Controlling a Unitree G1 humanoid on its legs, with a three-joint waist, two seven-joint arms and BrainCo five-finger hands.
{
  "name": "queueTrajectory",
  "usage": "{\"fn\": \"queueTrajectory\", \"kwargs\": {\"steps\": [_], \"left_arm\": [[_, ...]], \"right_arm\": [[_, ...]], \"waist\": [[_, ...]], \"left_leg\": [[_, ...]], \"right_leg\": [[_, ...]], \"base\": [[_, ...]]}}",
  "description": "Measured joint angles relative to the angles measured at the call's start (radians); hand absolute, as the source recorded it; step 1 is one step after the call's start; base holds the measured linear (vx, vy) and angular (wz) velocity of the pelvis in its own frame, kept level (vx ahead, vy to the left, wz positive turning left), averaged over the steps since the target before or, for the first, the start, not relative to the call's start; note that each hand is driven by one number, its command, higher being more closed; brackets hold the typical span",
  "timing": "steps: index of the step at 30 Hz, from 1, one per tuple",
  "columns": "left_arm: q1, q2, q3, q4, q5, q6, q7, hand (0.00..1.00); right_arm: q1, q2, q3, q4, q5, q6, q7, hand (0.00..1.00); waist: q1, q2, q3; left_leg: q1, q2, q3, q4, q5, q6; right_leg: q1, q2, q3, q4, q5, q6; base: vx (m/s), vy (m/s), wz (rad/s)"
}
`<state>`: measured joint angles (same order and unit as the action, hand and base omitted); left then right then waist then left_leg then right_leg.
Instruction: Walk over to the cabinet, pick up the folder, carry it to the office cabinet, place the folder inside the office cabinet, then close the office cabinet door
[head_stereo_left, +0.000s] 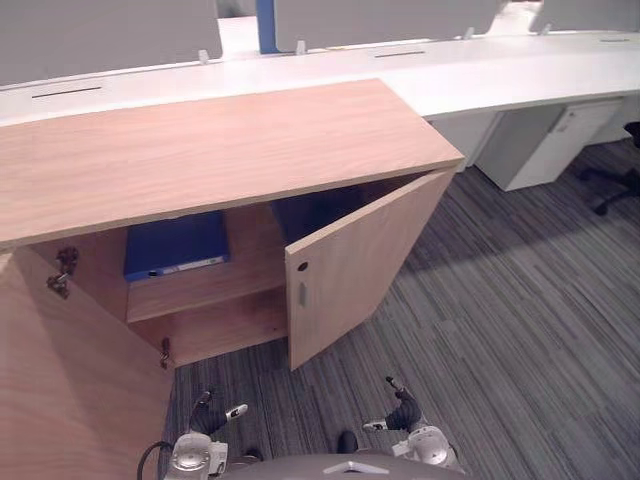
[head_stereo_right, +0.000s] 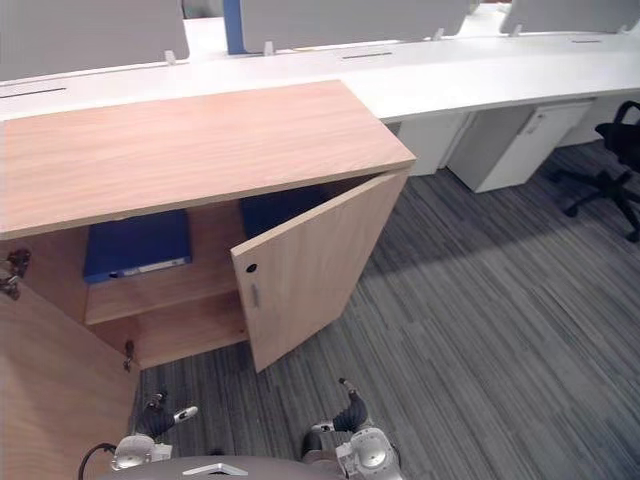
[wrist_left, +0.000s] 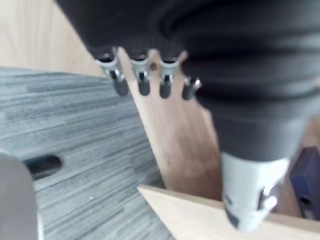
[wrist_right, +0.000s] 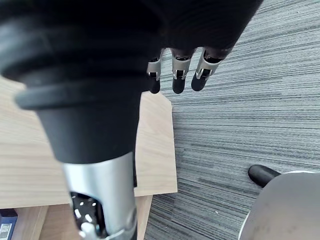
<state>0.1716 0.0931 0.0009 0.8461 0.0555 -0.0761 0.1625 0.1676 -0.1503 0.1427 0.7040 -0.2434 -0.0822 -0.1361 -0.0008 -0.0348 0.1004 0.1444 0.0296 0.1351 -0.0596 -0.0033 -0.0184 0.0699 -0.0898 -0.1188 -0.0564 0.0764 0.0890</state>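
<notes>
Folder (head_stereo_left: 175, 245): blue, on cabinet (head_stereo_left: 200, 150) shelf, well ahead of both hands; apparently placed.
Left hand (head_stereo_left: 212, 414), right hand (head_stereo_left: 403, 410): low, fingers relaxed, empty.
Door (head_stereo_left: 350, 265): ajar ahead of right hand; not yet closed.

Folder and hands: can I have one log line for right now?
folder: on shelf in cabinet | door: open | left hand: open, empty | right hand: open, empty
</notes>
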Motion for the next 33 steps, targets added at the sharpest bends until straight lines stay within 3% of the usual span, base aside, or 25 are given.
{"fn": "queueTrajectory", "kwargs": {"steps": [4, 10, 13, 19, 22, 24, 26, 27, 31, 33], "left_arm": [[0.006, -0.006, 0.041, 0.001, -0.023, 0.000, 0.009, 0.00], [0.008, -0.014, 0.087, -0.001, -0.066, 0.000, 0.035, 0.00], [0.007, -0.010, 0.120, -0.003, -0.098, 0.000, 0.053, 0.00], [0.003, -0.006, 0.158, -0.011, -0.162, -0.002, 0.054, 0.00], [-0.009, -0.012, 0.199, -0.011, -0.172, -0.004, 0.072, 0.00], [-0.009, -0.024, 0.234, -0.011, -0.183, -0.004, 0.085, 0.00], [0.019, -0.031, 0.300, -0.008, -0.208, -0.002, 0.095, 0.00], [0.021, -0.032, 0.314, -0.008, -0.209, -0.002, 0.095, 0.00], [0.031, -0.016, 0.367, -0.008, -0.208, -0.002, 0.095, 0.00], [0.014, 0.009, 0.372, -0.013, -0.207, -0.002, 0.094, 0.00]], "right_arm": [[-0.018, 0.019, -0.010, 0.049, 0.001, 0.001, -0.009, 0.00], [-0.047, 0.039, -0.051, 0.105, 0.001, 0.019, -0.020, 0.00], [-0.069, 0.063, -0.066, 0.146, 0.003, 0.023, -0.020, 0.00], [-0.101, 0.079, -0.081, 0.146, 0.024, 0.023, -0.027, 0.00], [-0.101, 0.079, -0.105, 0.147, 0.042, 0.022, -0.029, 0.00], [-0.104, 0.078, -0.120, 0.147, 0.044, 0.021, -0.038, 0.00], [-0.104, 0.086, -0.142, 0.146, 0.045, 0.021, -0.046, 0.00], [-0.107, 0.086, -0.149, 0.145, 0.045, 0.021, -0.047, 0.00], [-0.081, 0.082, -0.165, 0.147, 0.046, 0.026, -0.047, 0.00], [-0.086, 0.081, -0.165, 0.147, 0.046, 0.027, -0.047, 0.00]], "waist": [[0.010, -0.015, -0.009], [0.020, -0.026, -0.014], [0.056, -0.034, -0.010], [0.063, -0.036, -0.007], [0.078, -0.030, 0.044], [0.092, -0.021, 0.061], [0.086, -0.019, 0.062], [0.086, -0.020, 0.062], [0.074, -0.036, 0.055], [0.074, -0.044, 0.050]], "left_leg": [[-0.005, -0.021, -0.034, -0.018, 0.013, 0.008], [-0.106, -0.080, -0.180, -0.007, 0.039, 0.034], [-0.109, -0.103, -0.235, -0.001, 0.049, 0.048], [-0.173, -0.128, -0.399, 0.039, 0.061, 0.048], [-0.180, -0.139, -0.491, 0.065, 0.072, 0.033], [-0.197, -0.137, -0.481, 0.068, 0.069, 0.026], [-0.225, -0.082, -0.283, 0.097, 0.029, 0.033], [-0.226, -0.073, -0.250, 0.098, 0.029, 0.032], [-0.156, -0.076, -0.249, -0.024, 0.096, 0.012], [-0.160, -0.082, -0.257, -0.021, 0.101, 0.009]], "right_leg": [[-0.001, -0.025, -0.035, 0.018, -0.022, 0.017], [-0.068, -0.081, -0.077, 0.137, -0.111, 0.044], [-0.036, -0.087, -0.095, 0.120, -0.107, 0.041], [0.010, -0.082, -0.205, 0.092, -0.139, 0.000], [0.057, -0.075, -0.264, 0.112, -0.180, -0.016], [0.060, -0.082, -0.298, 0.141, -0.201, -0.010], [0.052, -0.086, -0.326, 0.147, -0.213, 0.003], [0.053, -0.087, -0.330, 0.149, -0.216, 0.005], [0.070, -0.084, -0.308, 0.155, -0.250, 0.014], [0.079, -0.084, -0.310, 0.150, -0.247, 0.013]], "base": [[-0.05, 0.031, 0.29], [-0.01, 0.053, 0.74], [0.09, 0.032, 0.63], [0.06, -0.017, 0.81], [0.01, -0.054, 1.12], [-0.06, -0.038, 0.58], [-0.10, -0.013, 0.32], [-0.04, -0.038, 0.22], [0.08, -0.038, 0.19], [0.12, -0.030, 0.19]]}}
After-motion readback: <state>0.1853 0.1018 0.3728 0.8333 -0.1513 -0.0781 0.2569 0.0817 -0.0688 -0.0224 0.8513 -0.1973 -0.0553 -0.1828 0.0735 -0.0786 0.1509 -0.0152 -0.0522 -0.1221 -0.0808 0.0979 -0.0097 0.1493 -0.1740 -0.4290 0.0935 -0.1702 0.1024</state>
